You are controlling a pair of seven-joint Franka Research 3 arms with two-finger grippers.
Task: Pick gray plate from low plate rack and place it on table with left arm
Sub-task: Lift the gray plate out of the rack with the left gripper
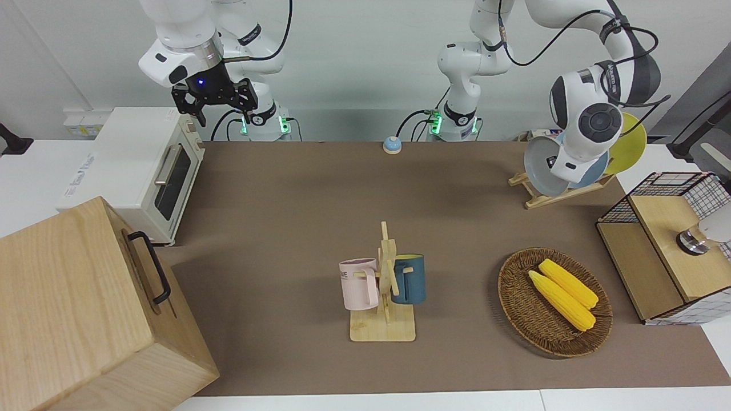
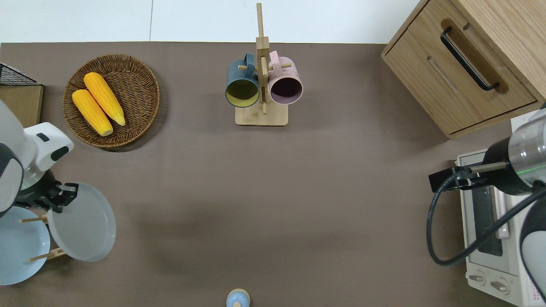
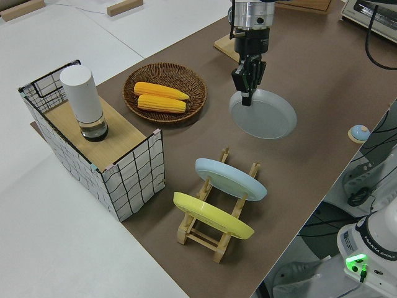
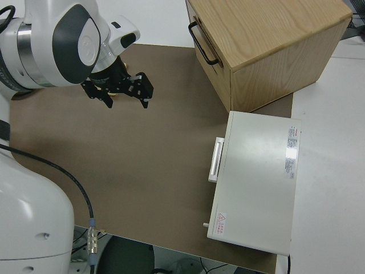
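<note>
My left gripper (image 3: pixel 246 99) is shut on the rim of the gray plate (image 3: pixel 263 115), which hangs tilted in the air. From above, the gray plate (image 2: pixel 83 228) and the left gripper (image 2: pixel 55 196) are over the table (image 2: pixel 273 192), at the edge of the low plate rack (image 2: pixel 40 256). In the front view the arm's wrist covers part of the gray plate (image 1: pixel 542 165), above the rack (image 1: pixel 542 197). The low plate rack (image 3: pixel 211 236) holds a sky-blue plate (image 3: pixel 229 178) and a yellow plate (image 3: pixel 211 214). My right arm is parked, its gripper (image 4: pixel 120 94) open.
A wicker basket (image 2: pixel 140 81) with two corn cobs lies farther from the robots than the rack. A mug stand (image 2: pixel 261 85) with two mugs stands mid-table. A wire-and-wood shelf (image 3: pixel 93 149) is at the left arm's end. A toaster oven (image 1: pixel 143 171) and a wooden cabinet (image 1: pixel 85 308) are at the right arm's end.
</note>
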